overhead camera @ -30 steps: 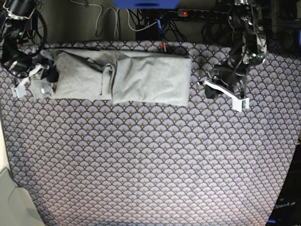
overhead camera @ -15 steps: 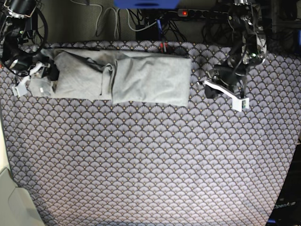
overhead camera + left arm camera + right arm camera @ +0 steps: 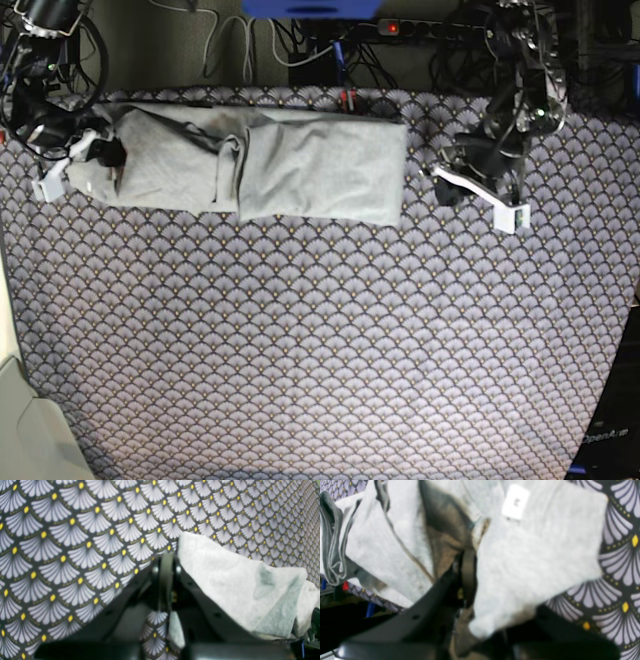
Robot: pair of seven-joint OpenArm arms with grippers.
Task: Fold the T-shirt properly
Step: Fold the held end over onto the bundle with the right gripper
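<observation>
At the T-shirt's (image 3: 255, 165) end farthest from the left gripper (image 3: 478, 192), the right gripper (image 3: 75, 160) pinches its edge. The left gripper is closed, empty. Lift evenly, keeping layers aligned.

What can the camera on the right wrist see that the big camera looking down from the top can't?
Only the right wrist view shows a small white label sewn on the T-shirt, and the grey cloth bunched between the black fingers of the right gripper.

Only the base view shows the whole folded shirt as a long strip, the left gripper off to the side of the shirt, and the cables and power strip behind the table.

Both show the grey T-shirt, the right gripper at its end and the fan-patterned tablecloth.
</observation>
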